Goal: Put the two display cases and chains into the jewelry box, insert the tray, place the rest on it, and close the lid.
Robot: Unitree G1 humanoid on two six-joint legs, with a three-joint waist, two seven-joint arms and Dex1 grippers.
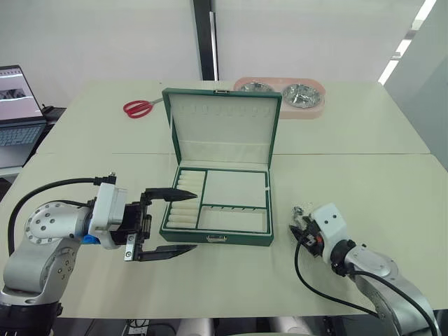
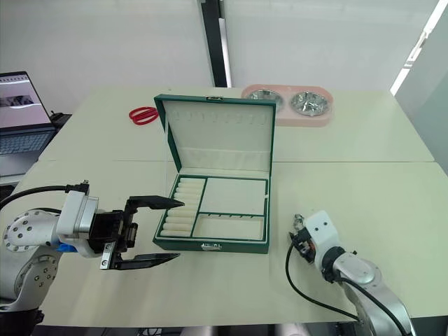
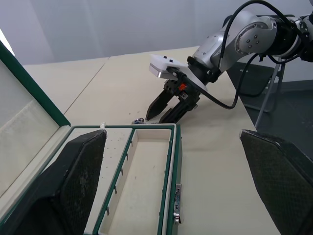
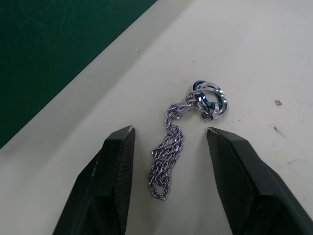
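A: Right gripper point(image 4: 166, 147)?
B: Fingers spread, straddling a silver chain point(image 4: 168, 152) lying on the table point(image 1: 364, 168), nothing grasped.
A: Left gripper point(image 1: 171, 224)?
B: Jaws wide apart, empty, at the jewelry box's point(image 1: 217, 210) 9 o'clock side.
A: The box?
B: Lid point(image 1: 222, 126) upright, tray point(image 1: 231, 203) seated inside. The chain lies at the box's 4 o'clock.
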